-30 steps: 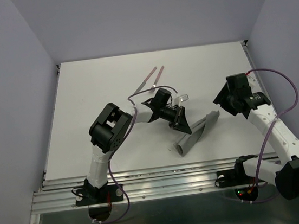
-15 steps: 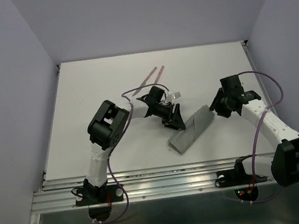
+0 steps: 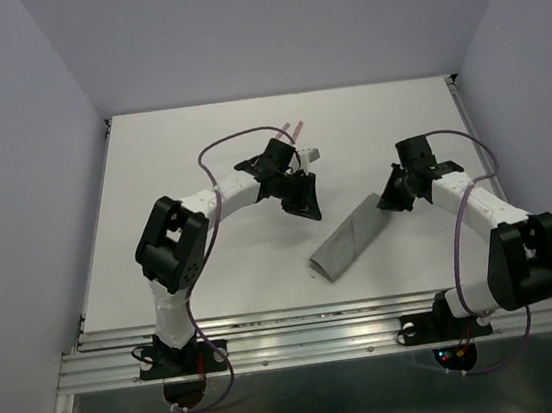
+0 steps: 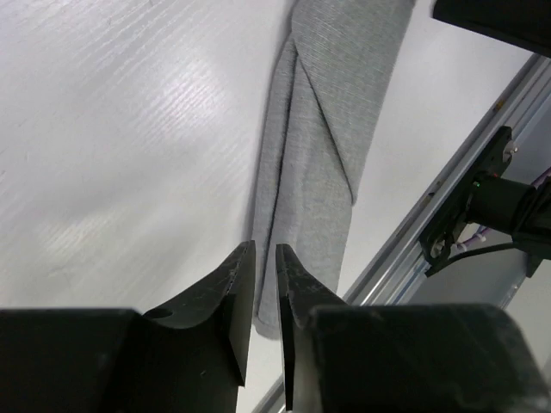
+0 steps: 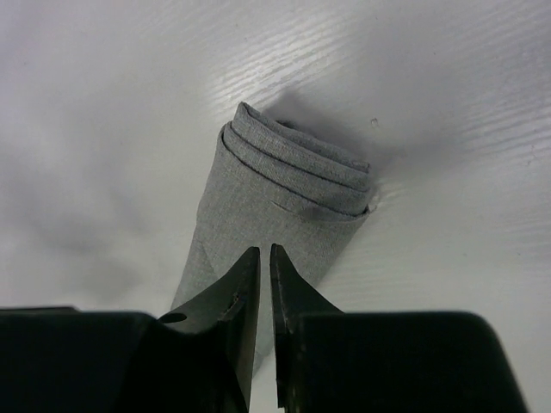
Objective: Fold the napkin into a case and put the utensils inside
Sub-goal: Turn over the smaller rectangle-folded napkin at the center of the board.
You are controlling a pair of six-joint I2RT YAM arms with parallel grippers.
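Note:
The napkin is folded into a narrow grey case (image 3: pixel 346 241) that lies slantwise on the white table (image 3: pixel 171 169). My right gripper (image 3: pixel 385 202) is at its far right end. In the right wrist view that gripper (image 5: pixel 265 248) hangs over the layered cloth (image 5: pixel 284 185), closed to a thin slit with no cloth seen between the fingers. My left gripper (image 3: pixel 309 209) is left of the case and apart from it. Its jaws (image 4: pixel 265 245) stand narrowly open and hold nothing, with the case (image 4: pixel 323 129) ahead. Only the pink handle ends of the utensils (image 3: pixel 295 125) show, behind the left wrist.
Grey walls close the table at the back and both sides. A metal rail (image 3: pixel 300 319) runs along the near edge with both arm bases on it. In the left wrist view, the rail (image 4: pixel 448 194) sits just past the case's near end.
The left arm has drawn back from the case toward the far utensils. The right gripper has come in to the case's far end and closed. The case now lies flatter.

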